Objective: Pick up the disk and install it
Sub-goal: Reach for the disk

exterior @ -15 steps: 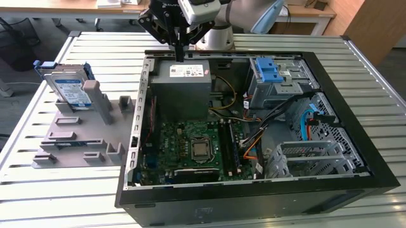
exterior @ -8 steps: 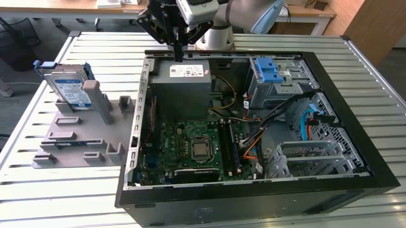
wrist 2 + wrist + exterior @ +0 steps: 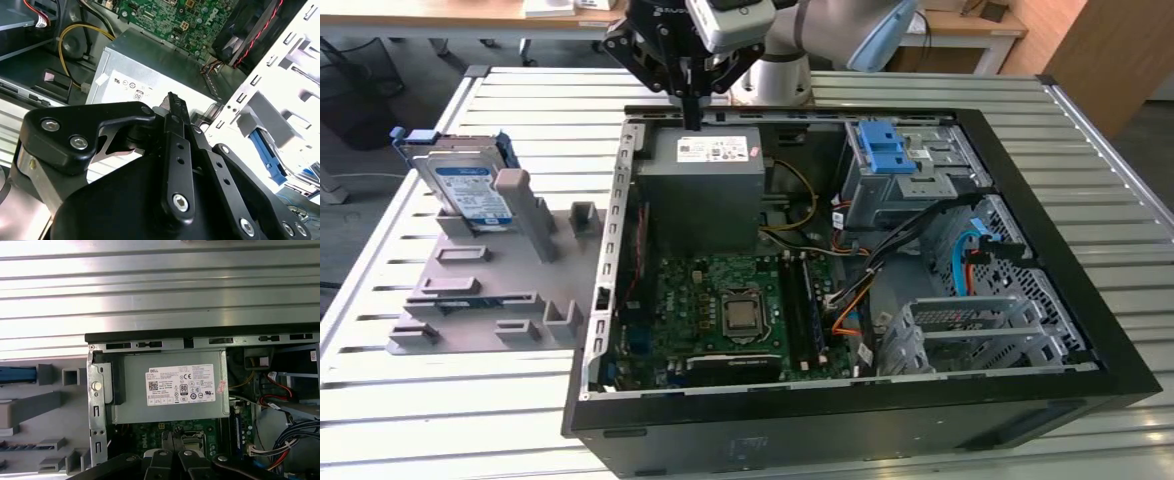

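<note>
The disk [image 3: 464, 190] leans upright in a slot of the grey plastic fixture [image 3: 480, 290] at the exterior view's left, outside the computer case. It is silver with a blue-and-white label and a blue frame, whose edge [image 3: 17, 375] shows in the first wrist view. My gripper [image 3: 690, 112] hangs over the far end of the case, just above the grey power supply [image 3: 707, 165], well away from the disk. Its black fingertips [image 3: 172, 436] are pressed together with nothing between them, and they point at the power supply [image 3: 145, 85] in the second wrist view.
The black computer case [image 3: 1067, 240] lies open on a slatted metal table [image 3: 480, 420]. Inside are a green motherboard [image 3: 720, 310], a grey drive cage with a blue latch [image 3: 891, 155], a second cage [image 3: 974, 330] and loose cables [image 3: 854, 250].
</note>
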Tool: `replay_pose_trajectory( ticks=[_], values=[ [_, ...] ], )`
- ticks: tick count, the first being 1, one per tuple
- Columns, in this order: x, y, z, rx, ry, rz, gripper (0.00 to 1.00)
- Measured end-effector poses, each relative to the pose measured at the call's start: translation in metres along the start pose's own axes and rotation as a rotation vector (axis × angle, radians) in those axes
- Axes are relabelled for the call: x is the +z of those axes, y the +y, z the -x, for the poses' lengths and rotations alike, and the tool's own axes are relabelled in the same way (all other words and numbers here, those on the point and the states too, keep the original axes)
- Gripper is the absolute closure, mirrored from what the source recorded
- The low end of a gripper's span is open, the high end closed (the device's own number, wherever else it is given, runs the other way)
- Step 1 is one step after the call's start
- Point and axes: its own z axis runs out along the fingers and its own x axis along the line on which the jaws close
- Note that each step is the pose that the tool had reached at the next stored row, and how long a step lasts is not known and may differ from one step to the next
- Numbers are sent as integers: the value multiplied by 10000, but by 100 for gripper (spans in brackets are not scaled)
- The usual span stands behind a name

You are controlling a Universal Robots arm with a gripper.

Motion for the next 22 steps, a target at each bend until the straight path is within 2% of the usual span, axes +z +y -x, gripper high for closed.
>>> replay_pose_trajectory(
  ticks=[12, 22],
  values=[
    [-1, -3, -42, 0, 0, 1, 89],
    [-2, 10, -146, 1, 0, 0, 89]
  ],
)
